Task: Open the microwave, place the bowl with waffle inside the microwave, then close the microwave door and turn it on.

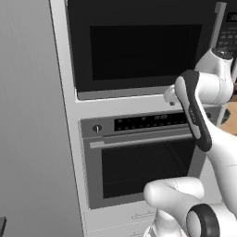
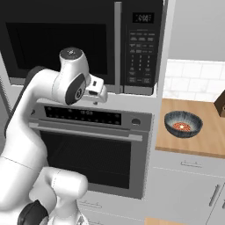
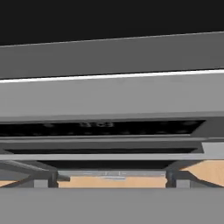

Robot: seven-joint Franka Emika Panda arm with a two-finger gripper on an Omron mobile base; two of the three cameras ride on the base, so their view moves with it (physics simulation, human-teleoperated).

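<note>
We see the big black microwave (image 2: 83,44) built into the wall, up high. Its microwave door (image 1: 139,46) is shut. The door has a dark window, and a thin grey handle (image 2: 117,46) runs up and down along its right edge. Next to the handle sits the black keypad panel (image 2: 141,48) with lots of little buttons.

Right under the microwave is the oven (image 2: 92,149). It has a long bar handle (image 2: 85,130) going sideways and a round knob (image 2: 136,121) at the right end of its dark strip.

The white robot arm (image 2: 26,140) comes up in front of the oven. Its gripper (image 2: 97,91) is in front of the pale strip between the microwave and the oven, just below the bottom of the microwave door. In the hand view, two dark fingertips (image 3: 43,178) stand far apart, so the pincer is wide open. It holds nothing.

The bowl (image 2: 183,124) sits on the wooden counter (image 2: 206,140) to the right of the oven, well away from the gripper. It is dark blue-grey, and something reddish-orange lies inside it. We cannot tell from here what that is.
</note>
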